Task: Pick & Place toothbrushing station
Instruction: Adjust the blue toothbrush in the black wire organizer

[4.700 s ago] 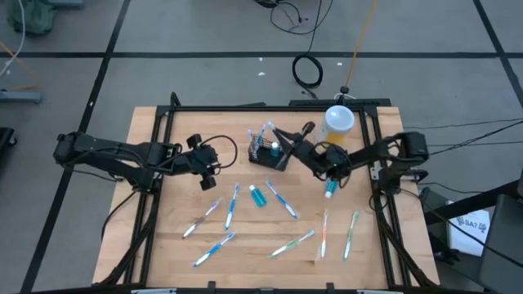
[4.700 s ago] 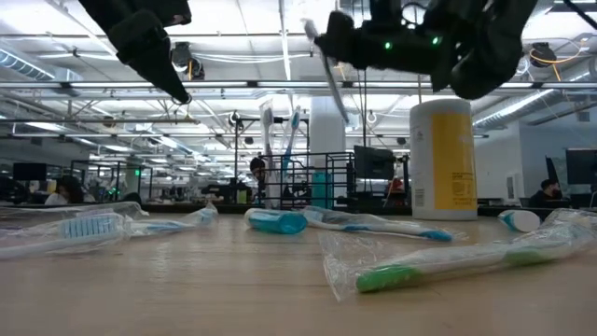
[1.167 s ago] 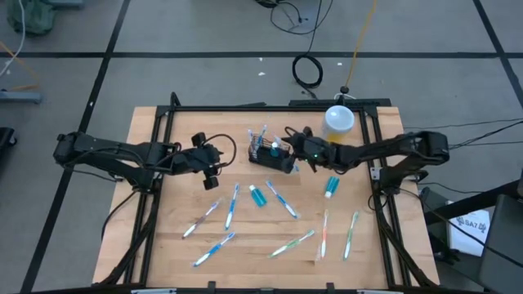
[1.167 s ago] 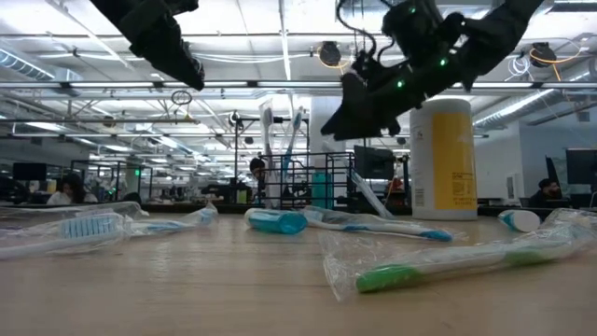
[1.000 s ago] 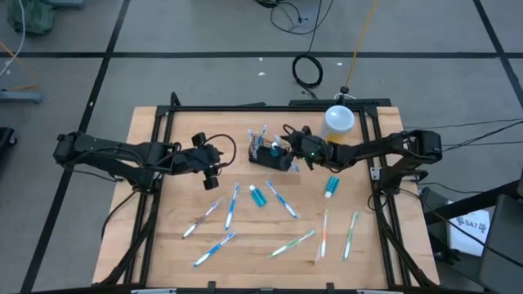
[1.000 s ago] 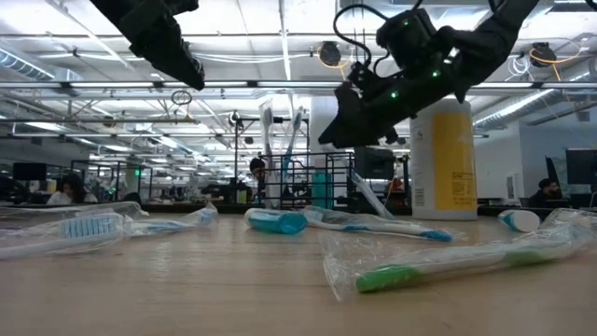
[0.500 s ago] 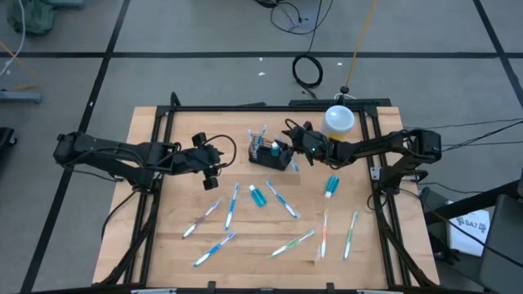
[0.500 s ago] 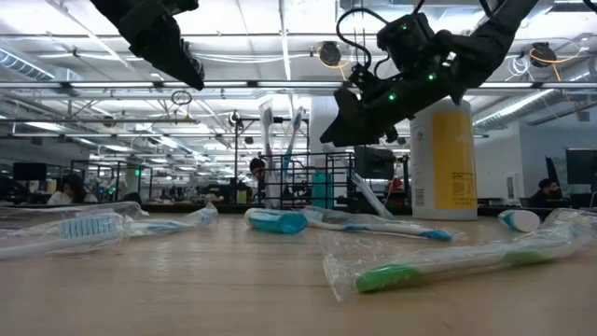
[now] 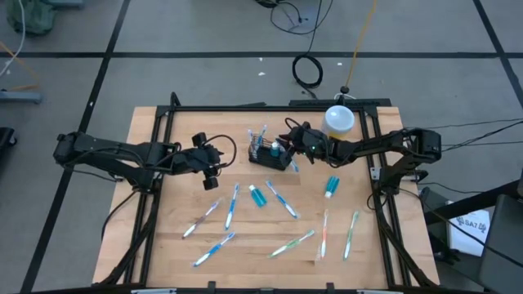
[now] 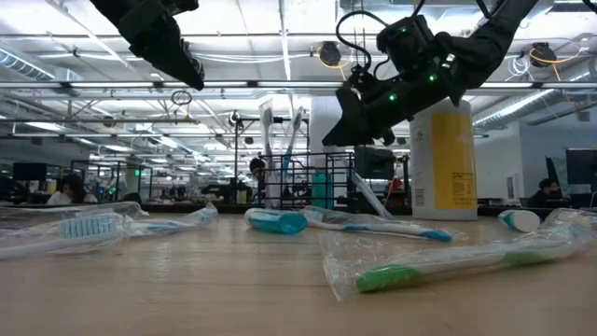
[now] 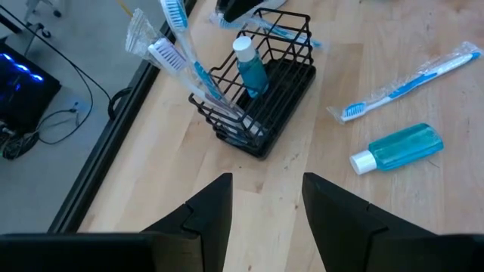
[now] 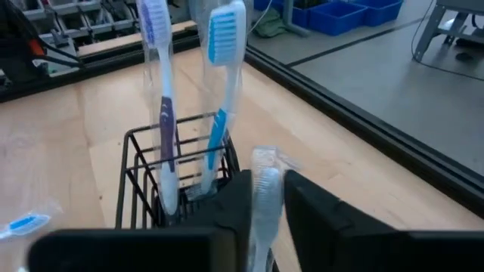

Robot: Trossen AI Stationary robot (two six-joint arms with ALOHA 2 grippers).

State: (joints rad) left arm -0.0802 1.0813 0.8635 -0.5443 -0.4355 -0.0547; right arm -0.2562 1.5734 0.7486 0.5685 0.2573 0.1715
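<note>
From above, the caddy [image 9: 271, 154] stands at the back middle of the worktop [image 9: 163, 220], with brushes upright in its left end. The right tool [image 9: 292, 140] hangs over its right end, and a yellow bottle [image 9: 338, 121] stands just behind that arm. The left tool [image 9: 209, 174] waits well to the caddy's left. Wrapped brushes [image 9: 292, 243] and two teal bottles [image 9: 258, 196] lie scattered across the front half, with bare wood along the left edge and front corners.

From table height, the bottle's label shows print too small to read, and a wrapped green brush [image 10: 448, 264] lies nearest.

The left wrist view shows its fingers [image 11: 215, 208] apart and empty, facing the caddy, which holds a small teal bottle [image 11: 250, 66].

In the right wrist view, the fingers [image 12: 240, 198] are closing on a wrapped brush [image 12: 265, 193] just over the caddy's wire rim.
</note>
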